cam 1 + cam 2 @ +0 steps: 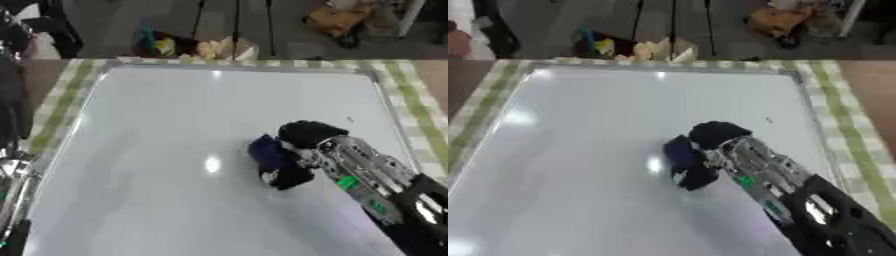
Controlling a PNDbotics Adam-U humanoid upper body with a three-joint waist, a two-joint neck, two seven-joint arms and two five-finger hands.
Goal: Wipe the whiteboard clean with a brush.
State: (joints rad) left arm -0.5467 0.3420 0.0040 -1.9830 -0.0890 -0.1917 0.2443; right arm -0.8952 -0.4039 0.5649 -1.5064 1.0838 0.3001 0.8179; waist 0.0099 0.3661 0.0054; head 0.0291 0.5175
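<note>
- Behind the work a cluttered floor runs along the far edge, and a green-striped cloth (418,95) frames the whiteboard (175,150), which fills most of the table and lies slightly askew.
- At the far left, around 9 o'clock, you have a dark blurred stretch of arm at the picture's edge; your left hand shows in part at the upper left of the left eye view.
- Left of centre the board reads plain white with lamp glare; I cannot make out any marks there.
- Just right of centre sits the brush (268,154), a small dark blue block lying flat on the board.
- Judging by its shape, the brush should be light and stiff in the body with a soft wiping face, and it will likely slide easily on the glossy board, so keep it flat and take it by its long sides.
- Your right hand (302,150) reaches in from 5 o'clock, fingers curled round the brush, which juts out at the hand's 9 o'clock side.
- At about 2 o'clock from the hand, near the board's right rim, sits a small dark mark (349,120); it may be leftover ink.
</note>
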